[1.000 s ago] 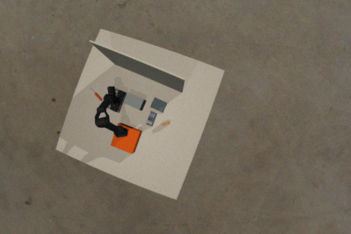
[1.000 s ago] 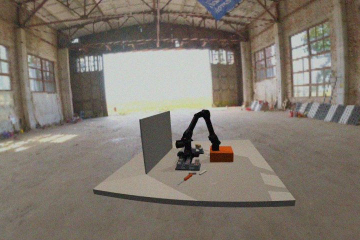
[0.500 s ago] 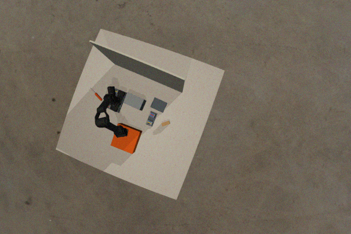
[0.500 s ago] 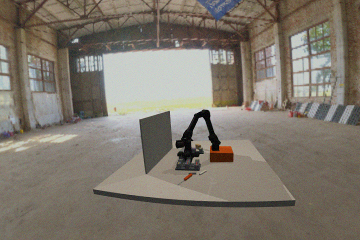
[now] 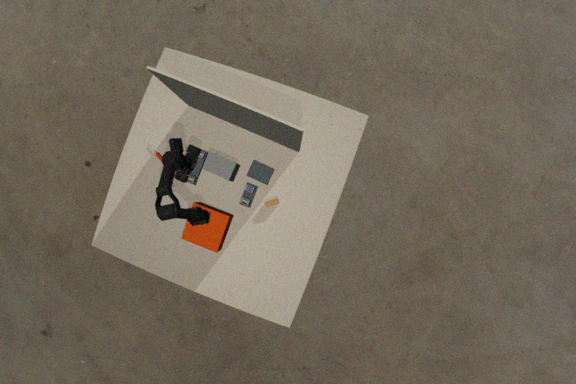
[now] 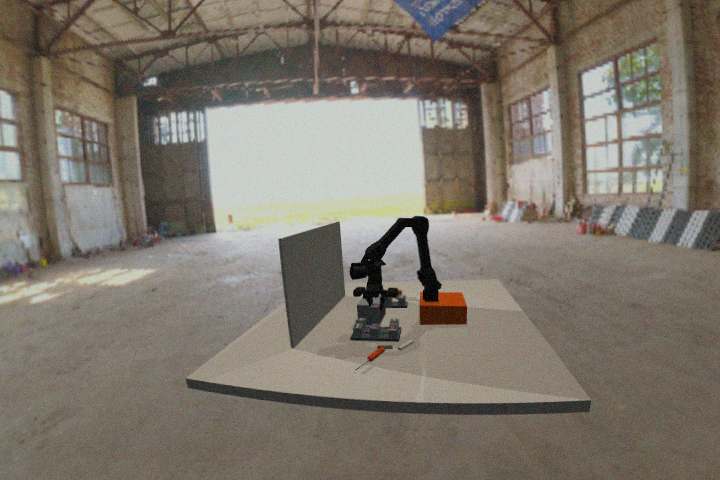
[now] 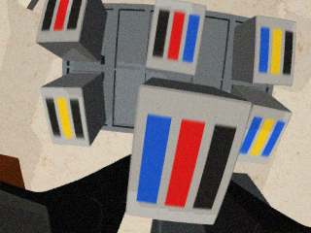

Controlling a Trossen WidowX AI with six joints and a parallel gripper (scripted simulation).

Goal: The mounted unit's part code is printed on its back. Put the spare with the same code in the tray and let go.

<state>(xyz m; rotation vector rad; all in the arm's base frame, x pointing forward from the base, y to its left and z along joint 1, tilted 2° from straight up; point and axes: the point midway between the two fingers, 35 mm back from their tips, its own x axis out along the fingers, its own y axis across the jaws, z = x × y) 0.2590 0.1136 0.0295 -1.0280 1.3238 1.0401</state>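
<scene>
Gripper (image 5: 188, 168) (image 6: 376, 301) (image 7: 170, 167) pinched on the spare with blue-red-black stripes (image 7: 183, 157), which looks raised over the near edge of the slotted rack (image 5: 200, 167) (image 6: 375, 337) (image 7: 129, 89), though its height is hard to judge. Five other striped spares surround it in the wrist view: black-red-black (image 7: 61, 16), black-red-blue (image 7: 176, 37), blue-yellow-black (image 7: 276, 50), black-yellow-black (image 7: 65, 116) and blue-yellow-blue (image 7: 263, 136). Arm base on orange box (image 5: 206, 235) (image 6: 443, 311); flat grey square, probably the tray (image 5: 260, 172), well apart from the gripper, screwdriver (image 5: 158, 156) (image 6: 376, 354) near the rack.
</scene>
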